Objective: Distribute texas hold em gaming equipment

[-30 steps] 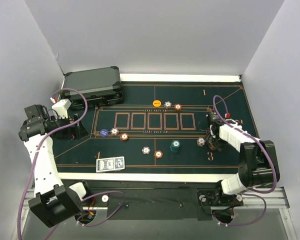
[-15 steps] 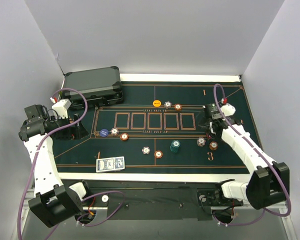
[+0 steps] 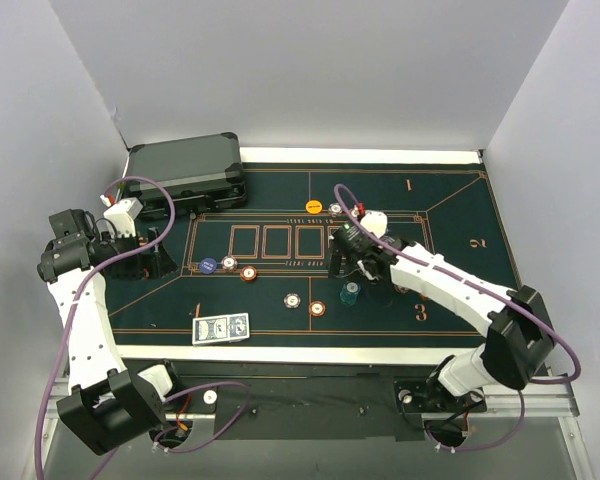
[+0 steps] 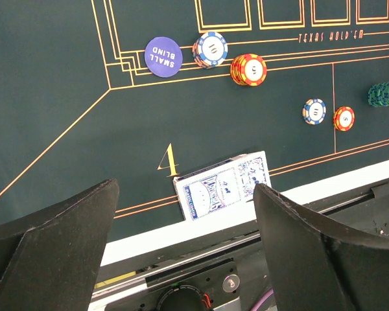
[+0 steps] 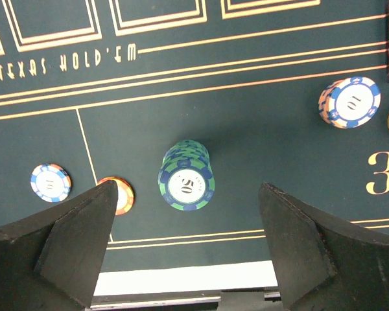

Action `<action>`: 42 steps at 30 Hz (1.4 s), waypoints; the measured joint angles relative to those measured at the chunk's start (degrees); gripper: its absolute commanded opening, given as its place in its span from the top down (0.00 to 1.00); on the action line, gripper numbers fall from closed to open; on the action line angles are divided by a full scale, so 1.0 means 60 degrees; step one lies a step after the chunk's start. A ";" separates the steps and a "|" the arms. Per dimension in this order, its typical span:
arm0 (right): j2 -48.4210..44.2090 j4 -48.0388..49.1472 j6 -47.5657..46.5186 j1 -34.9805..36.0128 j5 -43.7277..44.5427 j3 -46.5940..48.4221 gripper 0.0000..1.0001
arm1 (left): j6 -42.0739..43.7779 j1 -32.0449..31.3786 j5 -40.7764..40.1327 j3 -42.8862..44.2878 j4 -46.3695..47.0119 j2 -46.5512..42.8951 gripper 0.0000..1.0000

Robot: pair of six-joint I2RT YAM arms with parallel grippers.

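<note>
The card deck (image 3: 221, 328), blue-backed, lies at the mat's near left edge. A teal chip stack (image 3: 351, 293) stands mid-mat, with a red chip (image 3: 318, 309) and a blue-white chip (image 3: 293, 299) to its left. My right gripper (image 3: 352, 264) is open and empty, hovering just behind the teal stack. In the right wrist view the stack (image 5: 187, 181) sits between the open fingers of the gripper (image 5: 188, 210). My left gripper (image 3: 158, 262) is open and empty at the mat's left. In its wrist view the gripper (image 4: 185, 194) hangs above the deck (image 4: 222, 186).
A dark grey case (image 3: 187, 170) stands at the back left. A small-blind button (image 3: 208, 266), a blue-white stack (image 3: 229, 263) and a red stack (image 3: 248, 273) sit left of centre. An orange chip (image 3: 314, 206) lies at the back. A blue-white stack (image 5: 350, 102) lies right of the teal one.
My right arm has swung left from the mat's right side, near the 3 mark, to above the teal stack. The left arm has not moved.
</note>
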 measured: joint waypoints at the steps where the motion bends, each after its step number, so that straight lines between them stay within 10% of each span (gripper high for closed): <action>1: 0.0138 -0.0018 0.0004 0.0113 -0.0011 0.0000 0.16 | 0.0000 0.0000 0.0000 0.0000 -0.0004 0.0000 0.04; 42: 0.1814 0.0772 0.0135 0.0339 -0.0219 -0.0514 0.59 | 0.0022 0.0000 -0.0025 -0.0004 0.0000 -0.0044 0.04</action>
